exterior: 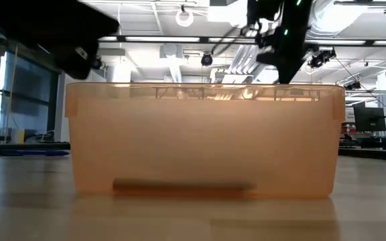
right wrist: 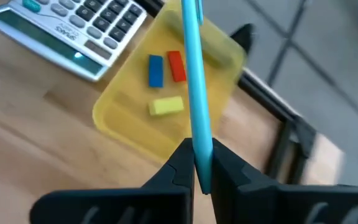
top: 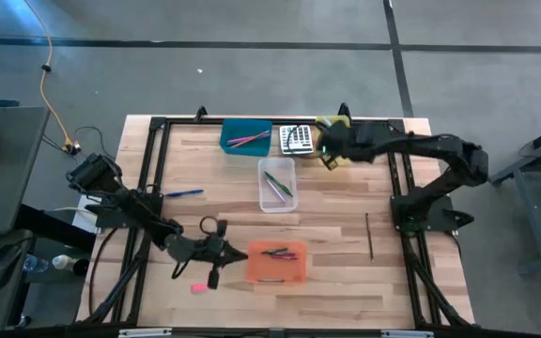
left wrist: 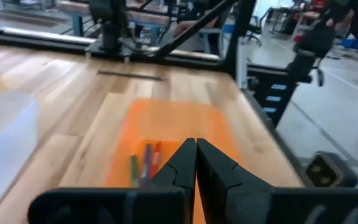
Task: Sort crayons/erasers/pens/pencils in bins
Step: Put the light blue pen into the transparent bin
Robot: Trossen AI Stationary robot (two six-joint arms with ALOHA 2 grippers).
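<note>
Pinching a light-blue pen (right wrist: 197, 93) between pressed-together fingers, right tool (right wrist: 197, 163) positioned above the yellow bin (right wrist: 135, 124) at the far edge of the counter (top: 346, 244). Inside that bin: blue eraser (right wrist: 156, 70), red eraser (right wrist: 176, 65), yellow eraser (right wrist: 166, 106), lying apart from one another. Just beside the yellow bin: calculator (right wrist: 67, 28), then teal bin (top: 246, 137) holding thin sticks.

Left tool (left wrist: 195, 163) pressed together, gripping nothing, hovering at the near-left side of the orange bin (top: 276, 262), with crayons (left wrist: 145, 163) inside. Near this tool on the counter: pink eraser (top: 197, 288). Farther off: blue pen (top: 184, 193), clear bin (top: 277, 184) mid-counter, dark pencil (top: 368, 234) well apart to the right.
</note>
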